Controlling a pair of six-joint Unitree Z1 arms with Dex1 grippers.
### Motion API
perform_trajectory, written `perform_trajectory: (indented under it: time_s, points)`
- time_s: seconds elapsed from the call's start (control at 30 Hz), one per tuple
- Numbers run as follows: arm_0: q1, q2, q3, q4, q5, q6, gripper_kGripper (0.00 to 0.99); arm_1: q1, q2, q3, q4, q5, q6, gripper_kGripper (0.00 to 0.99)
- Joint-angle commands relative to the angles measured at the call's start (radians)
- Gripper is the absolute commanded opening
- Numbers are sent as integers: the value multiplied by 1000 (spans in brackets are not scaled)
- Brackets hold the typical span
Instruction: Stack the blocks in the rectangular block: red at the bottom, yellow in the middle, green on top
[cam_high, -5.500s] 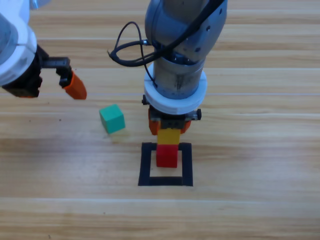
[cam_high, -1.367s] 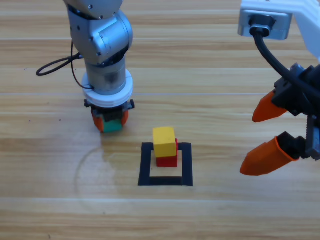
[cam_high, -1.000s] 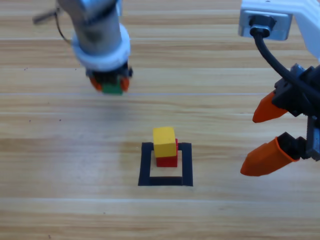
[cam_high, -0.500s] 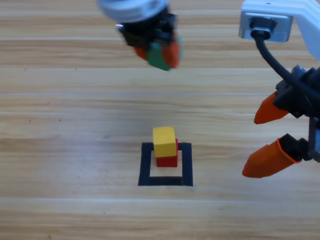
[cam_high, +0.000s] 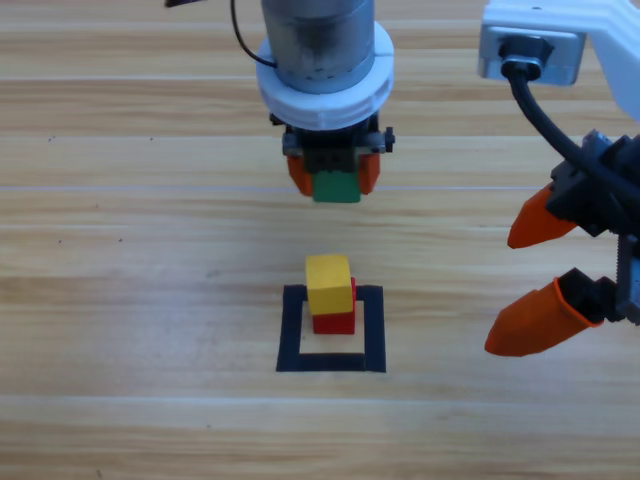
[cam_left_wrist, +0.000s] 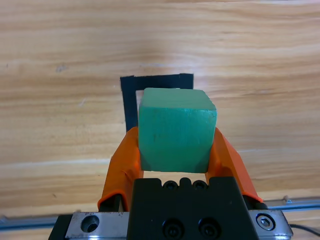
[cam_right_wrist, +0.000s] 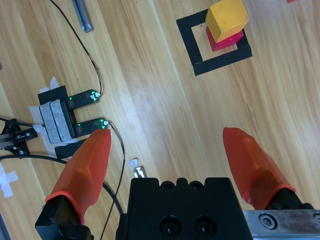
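The yellow cube (cam_high: 329, 284) rests on the red cube (cam_high: 336, 321) inside the black tape square (cam_high: 290, 335); both also show in the right wrist view, yellow (cam_right_wrist: 228, 19) over red (cam_right_wrist: 225, 40) in the tape outline (cam_right_wrist: 197, 45). My left gripper (cam_high: 334, 182) hangs above the table just behind the stack, shut on the green cube (cam_high: 336, 186). The left wrist view has the green cube (cam_left_wrist: 175, 130) between the orange jaws, with a corner of the tape square (cam_left_wrist: 131, 95) beyond it. My right gripper (cam_high: 538, 275) waits open at the right edge.
On the table, the right wrist view shows cables, a taped grey device (cam_right_wrist: 59, 119) and two small boards with green lights (cam_right_wrist: 85, 98).
The left gripper lifted the green cube off the table at the left, carried it up and to the right, then came down behind the stack. The right arm moved from the stack to the right edge, then held still.
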Motion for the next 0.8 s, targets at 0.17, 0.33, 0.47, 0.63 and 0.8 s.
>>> perform_trajectory:
  time_s: [0.17,0.33,0.47,0.63,0.8]
  points:
    - [-63,-56,153,17,41,-171,0,26,-4,14,18,16,-5,990]
    - [-86,-57,176,17,39,-182,0,31,-1,14,18,16,-5,990]
    - [-95,-41,173,12,36,-180,0,31,-1,14,18,16,-7,990]
    - [-101,-16,165,1,36,-190,0,31,3,14,19,16,-7,990]
    - [-101,-1,154,-3,38,-188,0,31,5,14,19,16,-8,990]
